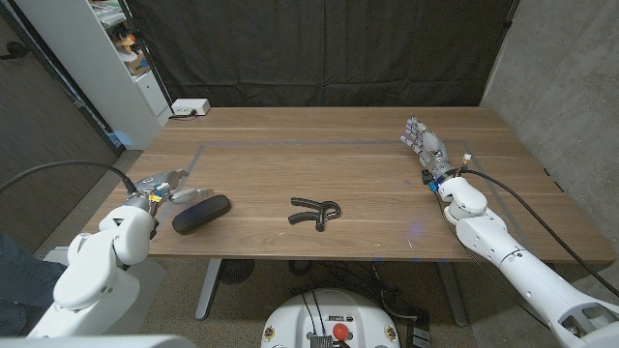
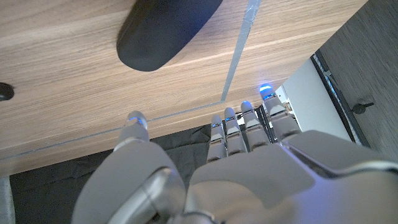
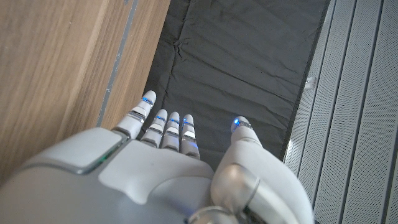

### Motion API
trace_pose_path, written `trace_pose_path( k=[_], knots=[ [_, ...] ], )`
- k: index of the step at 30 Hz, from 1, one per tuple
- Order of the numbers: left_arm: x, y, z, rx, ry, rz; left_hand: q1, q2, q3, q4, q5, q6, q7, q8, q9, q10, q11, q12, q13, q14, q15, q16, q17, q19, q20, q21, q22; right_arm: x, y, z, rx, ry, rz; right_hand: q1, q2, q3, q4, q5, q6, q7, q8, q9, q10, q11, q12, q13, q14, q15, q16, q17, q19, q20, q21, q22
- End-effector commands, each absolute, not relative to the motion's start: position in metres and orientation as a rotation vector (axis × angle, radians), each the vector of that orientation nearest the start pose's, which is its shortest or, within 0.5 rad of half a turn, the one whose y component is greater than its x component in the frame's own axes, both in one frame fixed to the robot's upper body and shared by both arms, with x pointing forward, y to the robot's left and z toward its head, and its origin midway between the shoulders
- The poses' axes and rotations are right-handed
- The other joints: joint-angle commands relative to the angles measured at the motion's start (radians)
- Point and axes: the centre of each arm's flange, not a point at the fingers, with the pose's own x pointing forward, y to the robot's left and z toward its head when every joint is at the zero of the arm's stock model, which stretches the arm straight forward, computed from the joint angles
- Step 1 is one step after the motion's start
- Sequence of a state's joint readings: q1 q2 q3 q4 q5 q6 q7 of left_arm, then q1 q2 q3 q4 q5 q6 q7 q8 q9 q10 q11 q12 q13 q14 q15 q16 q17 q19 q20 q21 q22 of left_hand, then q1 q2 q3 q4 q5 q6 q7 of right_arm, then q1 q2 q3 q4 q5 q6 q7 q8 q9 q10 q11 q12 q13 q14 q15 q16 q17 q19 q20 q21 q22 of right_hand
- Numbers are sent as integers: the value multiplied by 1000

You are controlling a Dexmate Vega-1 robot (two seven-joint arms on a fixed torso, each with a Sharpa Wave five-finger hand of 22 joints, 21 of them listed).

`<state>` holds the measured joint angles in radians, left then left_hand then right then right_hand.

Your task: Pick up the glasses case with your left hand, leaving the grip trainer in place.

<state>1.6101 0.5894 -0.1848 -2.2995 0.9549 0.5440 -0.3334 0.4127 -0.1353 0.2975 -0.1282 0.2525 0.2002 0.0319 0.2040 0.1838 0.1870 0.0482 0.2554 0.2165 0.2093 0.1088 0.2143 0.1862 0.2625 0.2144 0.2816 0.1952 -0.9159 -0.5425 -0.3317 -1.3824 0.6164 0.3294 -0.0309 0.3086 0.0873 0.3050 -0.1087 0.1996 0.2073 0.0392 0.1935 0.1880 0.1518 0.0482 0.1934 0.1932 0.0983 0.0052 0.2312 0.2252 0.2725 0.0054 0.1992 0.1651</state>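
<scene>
Reaching in from the near left corner, the left hand [image 1: 166, 186] stands just beside the glasses case [image 1: 201, 213], at the end of the case that points away from the table's middle. Its fingers [image 2: 231, 127] are straight and apart from the thumb, and they hold nothing. I judge this posture as a preparation: the hand is opened wide enough so that the case can pass between thumb and fingers. In the left wrist view the dark case [image 2: 166, 30] lies ahead of the fingertips, not yet between them, and I cannot tell from the head view if any finger already touches it.

The case lies flat on the wooden table [image 1: 319, 145], near the front edge on the robot's left side, a little slanted. The grip trainer [image 1: 315, 213] lies well apart from it, close to the middle of the front edge. This distance is helpful, because the left hand can close on the case without disturbing the trainer, which must stay where it is.

The right hand [image 1: 426, 147] waits far away on the right side of the table, with its fingers [image 3: 163, 123] stretched and nothing in them. It seems parked there because the task does not need it.
</scene>
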Motion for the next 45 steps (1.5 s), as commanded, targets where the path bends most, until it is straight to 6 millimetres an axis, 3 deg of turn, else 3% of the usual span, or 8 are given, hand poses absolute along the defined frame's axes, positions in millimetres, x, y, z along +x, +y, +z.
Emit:
trace_pose_path(
  k=[1,8,28,45],
  knots=[
    [448,386,-69,1324,-53,379,14,0,-2,-1,9,2,-4,-4,3,0,-3,-2,3,3,5,-3,2,8,4,-3,1,632,-306,-28,29,-651,154,-1,8,-6,0,0,6,-2,5,3,9,1,5,3,11,2,0,3,8,-4,-6,5],
    [448,386,-80,1291,-29,363,14,0,-4,0,9,4,-4,-4,3,0,-2,-3,3,3,8,-4,2,8,4,-5,1,634,-304,-26,30,-653,163,-1,8,-6,-1,1,6,-2,5,3,9,1,5,3,11,1,0,3,8,-4,-6,5],
    [450,379,-83,1294,-26,343,16,2,-8,1,11,8,-2,-4,3,1,-2,-4,3,3,10,-6,3,5,4,-11,0,636,-302,-30,42,-652,169,-1,9,-7,-1,0,5,-4,4,4,11,1,6,3,13,1,0,4,7,-3,-7,5],
    [452,372,-81,1405,-6,373,19,3,-10,0,13,7,-4,-5,3,1,0,-5,4,2,14,-9,3,3,4,-15,-1,638,-302,-31,54,-653,170,0,9,-7,-2,1,6,-3,5,4,10,1,5,3,14,2,-1,3,7,-2,-7,5]
  ],
)
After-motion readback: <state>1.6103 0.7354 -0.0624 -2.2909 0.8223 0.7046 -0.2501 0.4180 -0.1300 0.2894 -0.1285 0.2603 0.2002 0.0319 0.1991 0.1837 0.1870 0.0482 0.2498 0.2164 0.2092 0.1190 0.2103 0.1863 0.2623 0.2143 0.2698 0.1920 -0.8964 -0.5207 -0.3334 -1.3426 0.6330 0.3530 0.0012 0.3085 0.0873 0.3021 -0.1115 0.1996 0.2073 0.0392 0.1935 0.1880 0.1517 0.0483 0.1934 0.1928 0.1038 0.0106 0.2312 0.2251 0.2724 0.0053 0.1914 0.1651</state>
